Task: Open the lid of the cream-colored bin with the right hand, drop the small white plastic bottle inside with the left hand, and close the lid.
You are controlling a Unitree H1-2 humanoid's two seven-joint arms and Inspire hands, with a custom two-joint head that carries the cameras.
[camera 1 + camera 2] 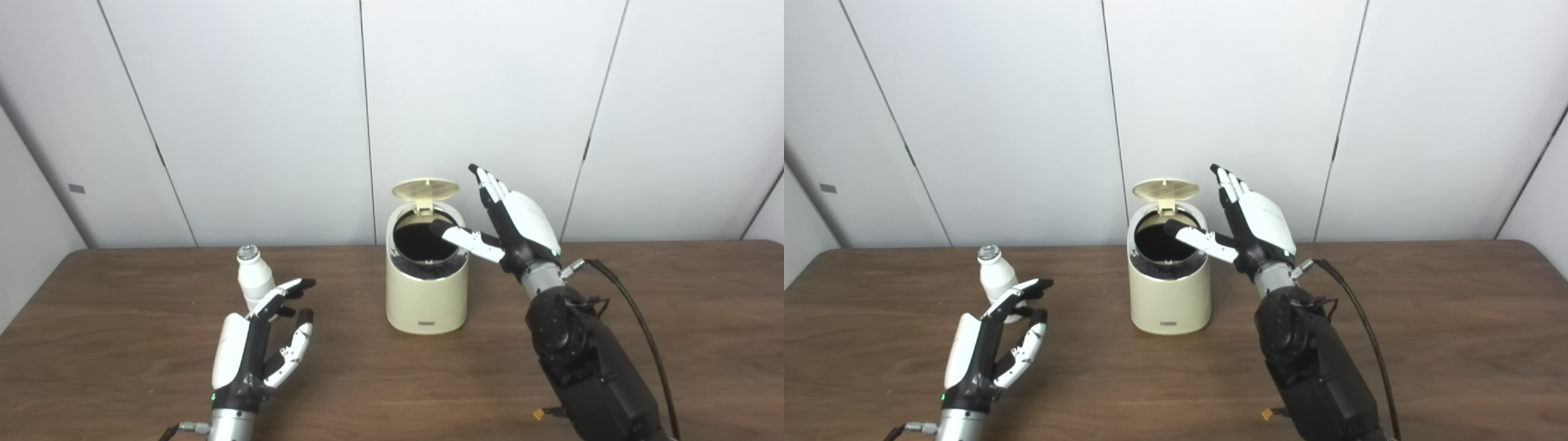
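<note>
Left hand point(257, 349) spread, seemingly just short of bottle point(254, 283); right hand point(511, 223) empty beside lid-up bin point(425, 294).

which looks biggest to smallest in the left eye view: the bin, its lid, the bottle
1. bin
2. bottle
3. lid, seen almost edge-on, so it looks thinner than it is; its rank against the bottle is unsure.

No legible text, brand, number or sign found. The cream-colored bin point(427, 294) carries a small dark plate low on its front, at 6 o'clock on the body; any marking on it is too small to read. The bottle point(253, 278) shows no readable label.
</note>
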